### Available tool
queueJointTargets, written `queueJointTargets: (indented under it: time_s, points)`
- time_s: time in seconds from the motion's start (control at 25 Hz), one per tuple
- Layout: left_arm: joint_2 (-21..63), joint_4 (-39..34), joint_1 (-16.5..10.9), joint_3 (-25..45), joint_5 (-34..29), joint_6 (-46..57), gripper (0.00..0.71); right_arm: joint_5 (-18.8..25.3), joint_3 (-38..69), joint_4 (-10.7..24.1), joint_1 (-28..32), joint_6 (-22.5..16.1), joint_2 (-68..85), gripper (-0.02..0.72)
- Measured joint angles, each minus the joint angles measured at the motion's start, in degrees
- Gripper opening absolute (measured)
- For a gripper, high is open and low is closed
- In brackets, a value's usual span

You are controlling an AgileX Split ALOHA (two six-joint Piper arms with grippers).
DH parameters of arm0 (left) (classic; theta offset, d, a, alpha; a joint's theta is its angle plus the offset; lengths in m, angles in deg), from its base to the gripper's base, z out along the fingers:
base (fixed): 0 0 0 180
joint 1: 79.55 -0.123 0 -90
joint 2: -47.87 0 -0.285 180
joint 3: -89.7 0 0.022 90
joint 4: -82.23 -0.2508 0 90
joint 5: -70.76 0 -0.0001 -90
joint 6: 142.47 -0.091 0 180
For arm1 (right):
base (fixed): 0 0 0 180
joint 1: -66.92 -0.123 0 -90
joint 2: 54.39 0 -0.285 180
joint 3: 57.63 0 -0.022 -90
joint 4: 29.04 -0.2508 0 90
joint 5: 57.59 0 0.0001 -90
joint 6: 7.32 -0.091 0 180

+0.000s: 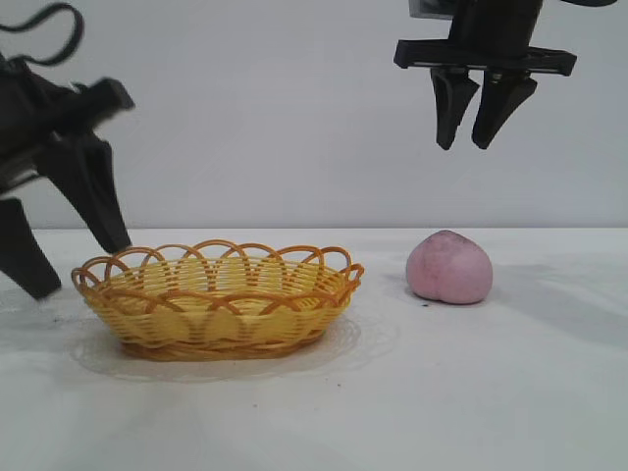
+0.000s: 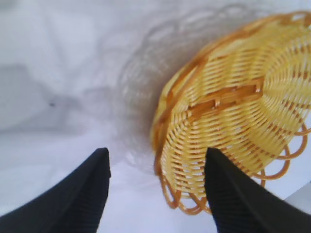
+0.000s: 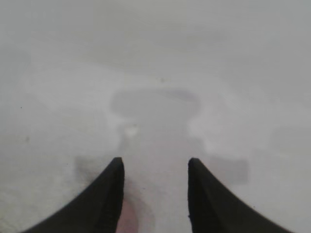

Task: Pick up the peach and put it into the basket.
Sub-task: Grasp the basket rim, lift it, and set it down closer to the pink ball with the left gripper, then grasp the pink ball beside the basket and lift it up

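Note:
The pale pink peach (image 1: 449, 268) lies on the white table, to the right of the yellow wicker basket (image 1: 218, 299). My right gripper (image 1: 477, 145) hangs open and empty high above the peach. In the right wrist view only a sliver of the peach (image 3: 127, 221) shows between the open fingers of that gripper (image 3: 154, 162). My left gripper (image 1: 74, 265) is open and empty, low at the basket's left end. In the left wrist view the basket (image 2: 243, 111) lies just beyond the open left gripper (image 2: 156, 153).
The white table (image 1: 491, 392) stretches in front of and around both things. A plain pale wall stands behind. The right gripper's shadow (image 3: 155, 116) falls on the table below it.

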Motion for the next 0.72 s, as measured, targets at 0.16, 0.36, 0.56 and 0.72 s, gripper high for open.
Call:
queueJointTargets:
  time_s: [0.16, 0.36, 0.56, 0.72]
  points:
    - [4.33, -4.30, -3.72, -0.11, 0.59, 0.34, 0.382, 0.00, 0.00, -0.44, 0.00, 0.00, 0.00, 0.258]
    - [5.52, -30.19, -4.28, -2.04, 2.98, 16.44, 0.382, 0.00, 0.00, -1.29, 0.00, 0.38, 0.00, 0.258]
    - [7.79, -38.70, -4.69, -2.07, 5.23, 23.27, 0.382, 0.17, 0.00, -2.12, 0.00, 0.77, 0.00, 0.258]
    - [15.69, -47.78, -4.69, 1.57, 6.62, 31.77, 0.382, 0.39, 0.00, -2.48, 0.00, 1.01, 0.00, 0.258]
